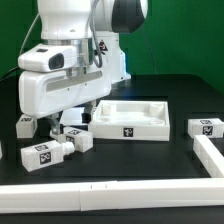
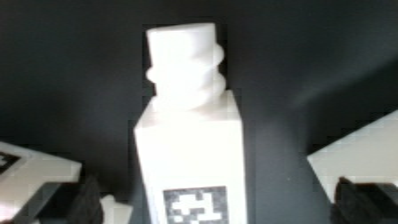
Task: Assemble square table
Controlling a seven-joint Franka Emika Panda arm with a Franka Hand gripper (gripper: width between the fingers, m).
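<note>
Status: gripper (image 2: 217,200) is wide open and holds nothing. Its dark fingers (image 2: 71,200) sit either side of a short white blocky plastic leg (image 2: 187,130), with a gap on both sides and no contact. The leg appears to lie flat on the black worktop (image 1: 175,95). Its threaded stub points away from the fingers, and its black-and-white tag is on the upper face between them.

Exterior view: the arm (image 1: 70,60) has its fingertips in sight, but I can't tell there which leg it's over. It's low at the exterior view's left of the white square plastic plate (image 1: 145,122). The plate rests rim-up on the worktop, apart from the gripper. Its corner sockets can be made out. A second leg (image 1: 205,127) lies near the plate at the exterior view's right, and a third leg (image 1: 45,155) lies toward the front.

My read: this is the pick of a leg. None look fitted, so it's early in the job.

To do it well:
- Leg sits nearer one finger. Centre over it, or the close will skid it sideways.
- Clamp the flat block sides, not the thread, which is round and would roll out.
- Grip toward the tag end so the stub is free for the socket.
- Close square to the long axis. A skewed grip means a skewed thread at the socket.
- Lift straight up before traversing. Other legs are near and easy to knock.
</note>
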